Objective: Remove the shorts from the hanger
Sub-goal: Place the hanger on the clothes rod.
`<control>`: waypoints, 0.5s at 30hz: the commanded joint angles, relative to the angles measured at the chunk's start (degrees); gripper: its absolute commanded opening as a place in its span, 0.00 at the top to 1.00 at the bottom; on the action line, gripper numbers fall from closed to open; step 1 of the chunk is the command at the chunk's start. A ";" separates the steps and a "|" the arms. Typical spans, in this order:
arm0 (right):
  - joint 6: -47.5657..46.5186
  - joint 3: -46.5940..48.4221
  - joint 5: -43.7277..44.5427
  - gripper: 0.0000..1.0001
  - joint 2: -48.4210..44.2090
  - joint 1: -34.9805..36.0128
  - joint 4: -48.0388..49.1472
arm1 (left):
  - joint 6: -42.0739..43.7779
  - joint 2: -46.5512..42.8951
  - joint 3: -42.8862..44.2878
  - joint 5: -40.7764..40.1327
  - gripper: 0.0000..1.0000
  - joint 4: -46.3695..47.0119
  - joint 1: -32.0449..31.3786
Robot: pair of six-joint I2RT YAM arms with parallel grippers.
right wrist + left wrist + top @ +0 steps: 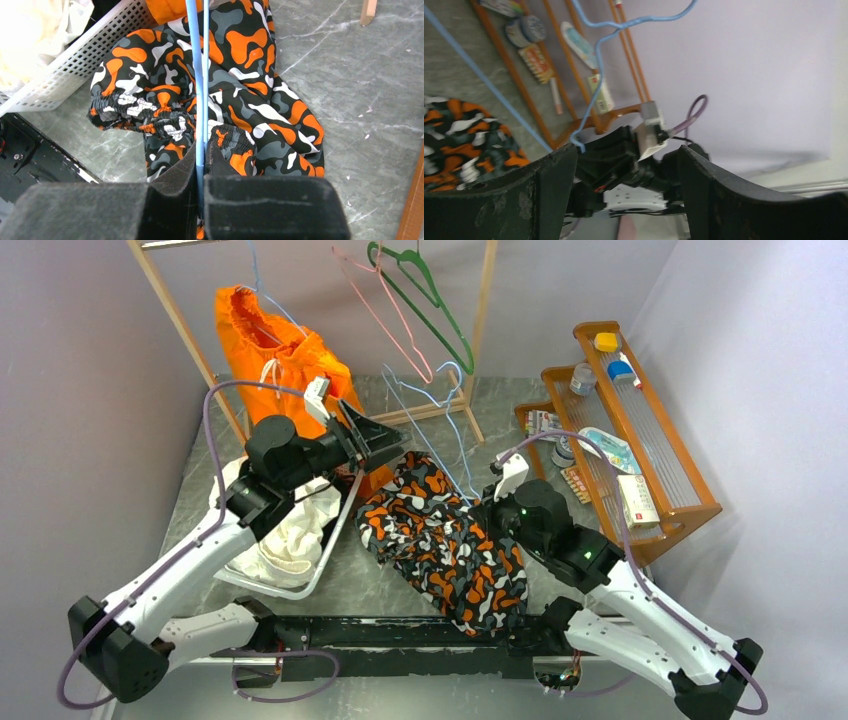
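Shorts (285, 350), 1 bright orange pair, hang on 1 pale hanger (254, 275) just behind the left pincer (395, 443), its jaws apart and its arm stretched forward. The right pincer (201, 155) is clamped on 1 blue hanger (197, 75), directly above 1 camouflage garment (260, 115) on the counter (350, 75).

It is a robotics lab cell, dressed as a laundry corner: plain lilac walls (60, 390) around a marble-pattern table (505, 402), two robot arms (190, 565) bolted at its edge, a wooden clothes rack (180, 325), a white basket (75, 65), a shelf (660, 440) of small goods.
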 commanded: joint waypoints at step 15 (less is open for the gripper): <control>-2.54 10.89 -2.83 1.00 13.30 0.48 0.94 | 17.66 -14.35 -7.33 -9.62 0.10 -16.31 -0.17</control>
